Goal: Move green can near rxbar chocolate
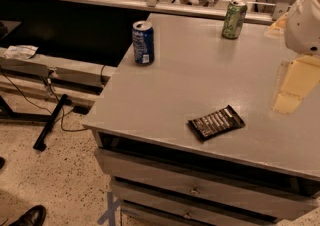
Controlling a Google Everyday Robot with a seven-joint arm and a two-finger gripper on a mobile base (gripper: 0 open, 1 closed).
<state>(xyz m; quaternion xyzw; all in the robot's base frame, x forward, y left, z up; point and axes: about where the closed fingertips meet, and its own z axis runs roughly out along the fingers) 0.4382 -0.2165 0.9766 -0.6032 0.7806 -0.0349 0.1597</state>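
A black leather shoe [30,215] stands on the speckled floor [65,170] at the near left corner, far from the tool. Above it, 2 grey drawer fronts [150,172], each with 1 small knob, sit under a smooth grey worktop [200,80].

The tool [294,87] shows as a pale cream shape over the right edge of the worktop, below a rounded white arm housing [302,17]. It is wide open, and nothing is seen in its hold.

1 rxbar chocolate [216,122] lies flat on the worktop, left of the tool and nearer the front edge. It is a thin rectangle in a dark, glossy wrapper with pale lines of print. Its long axis runs from near left to far right, so its far end angles toward the tool.

2 cylindrical metal cans stand upright, their long axes vertical. The blue can [143,43] is well to the tool's left, close to the worktop's left edge. The green can [234,19], light green with dark lettering and a silver top, stands beyond the tool and to its left, at the far edge. It is well apart from the bar.
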